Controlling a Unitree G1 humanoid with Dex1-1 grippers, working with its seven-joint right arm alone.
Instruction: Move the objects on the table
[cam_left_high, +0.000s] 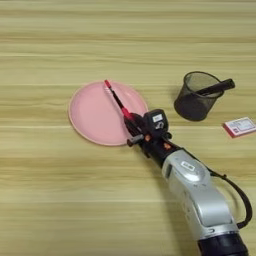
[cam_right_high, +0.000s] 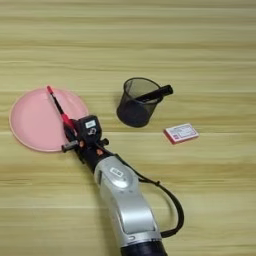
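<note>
Pink plate (cam_left_high: 95, 115) under the pincer (cam_left_high: 131, 123), left eye view: the red-capped pen (cam_left_high: 116, 100) runs from the pinching fingers up and leftward across the plate, its far tip beyond the pincer. Right eye view: the black pen (cam_right_high: 155, 93) stands tilted in a mesh cup (cam_right_high: 135, 102), right of and beyond the pincer on the table (cam_right_high: 200, 45); a red-and-white box (cam_right_high: 181, 133) lies farther right.

Right arm: forearm (cam_left_high: 200, 195) with a smooth silver-grey shell, rounded, bearing a small pale rectangular label near the wrist; black collar at the elbow end. Black cable (cam_right_high: 167, 200) looping along its outer side. Black gripper (cam_left_high: 134, 128), small orange accents, white-marked square patch on top.
</note>
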